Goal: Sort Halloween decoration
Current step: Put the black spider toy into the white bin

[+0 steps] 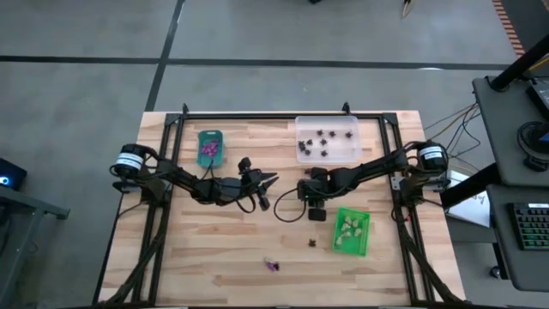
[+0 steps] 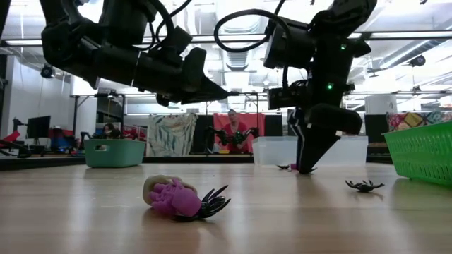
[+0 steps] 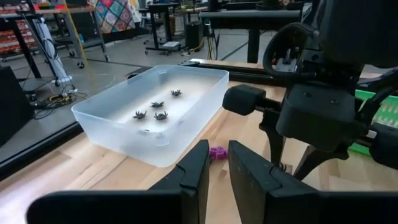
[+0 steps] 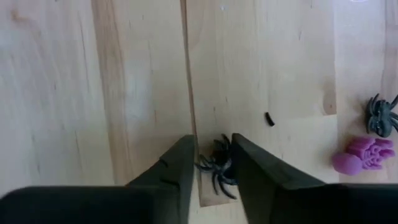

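Between the 2 fingers of your right gripper (image 4: 211, 165) lies a black spider (image 4: 219, 167), flat on the wooden table (image 4: 93, 93), with its legs splayed past both fingertips. The fingers are narrowed around it, but a gap shows on each side of the body, so I judge the pinch is not yet made and nothing is held. Keep the fingertips down at the wood as you finish the squeeze; this toy is thin and light, and a high pinch would likely catch only legs and let it flick away. Once it is gripped, lift straight up before you travel.

Off to one side of that gripper, clear of it, sit a purple trinket (image 4: 364, 155) and a second black spider (image 4: 380, 115); leave them alone on this pass. Beyond the gripper stands the clear tray (image 1: 328, 137), already holding several black spiders, so that is probably where this one belongs. The bright green tray (image 1: 352, 230) is close beside the gripper, and the teal tray (image 1: 210, 148) lies across the table.

Your left gripper (image 3: 216, 163) hovers above the table with its fingers almost together and nothing between them.
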Robot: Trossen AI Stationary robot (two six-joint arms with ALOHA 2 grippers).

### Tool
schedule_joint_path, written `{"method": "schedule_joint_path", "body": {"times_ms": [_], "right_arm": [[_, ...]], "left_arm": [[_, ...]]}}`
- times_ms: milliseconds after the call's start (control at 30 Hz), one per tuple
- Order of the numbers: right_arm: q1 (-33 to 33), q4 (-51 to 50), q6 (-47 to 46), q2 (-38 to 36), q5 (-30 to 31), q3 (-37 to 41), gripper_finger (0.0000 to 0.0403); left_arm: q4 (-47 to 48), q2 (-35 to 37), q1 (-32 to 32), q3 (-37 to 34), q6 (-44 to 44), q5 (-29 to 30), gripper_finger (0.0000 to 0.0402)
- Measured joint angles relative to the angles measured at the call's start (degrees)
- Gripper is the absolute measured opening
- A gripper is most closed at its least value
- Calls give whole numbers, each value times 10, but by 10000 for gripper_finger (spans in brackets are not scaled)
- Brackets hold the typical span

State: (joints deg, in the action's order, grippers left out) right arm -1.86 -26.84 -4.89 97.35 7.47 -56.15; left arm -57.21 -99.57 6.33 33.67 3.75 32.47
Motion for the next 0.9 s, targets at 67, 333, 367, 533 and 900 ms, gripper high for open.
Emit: {"method": "schedule_joint_path", "body": {"times_ms": [67,333,367,533,900], "right_arm": [[0,1,2,-1,0,0,73],[1,-2,7,-15,5,2,27],[1,-2,6,-18,5,2,24],[1,-4,5,-32,2,2,11],[1,-20,-11,-94,-1,2,9]], "left_arm": [[-1,-1,0,0,0,0,44],[-1,-3,0,0,0,0,44],[-2,-3,0,0,0,0,44],[-3,-3,0,0,0,0,44],[-4,-3,0,0,0,0,44]]}}
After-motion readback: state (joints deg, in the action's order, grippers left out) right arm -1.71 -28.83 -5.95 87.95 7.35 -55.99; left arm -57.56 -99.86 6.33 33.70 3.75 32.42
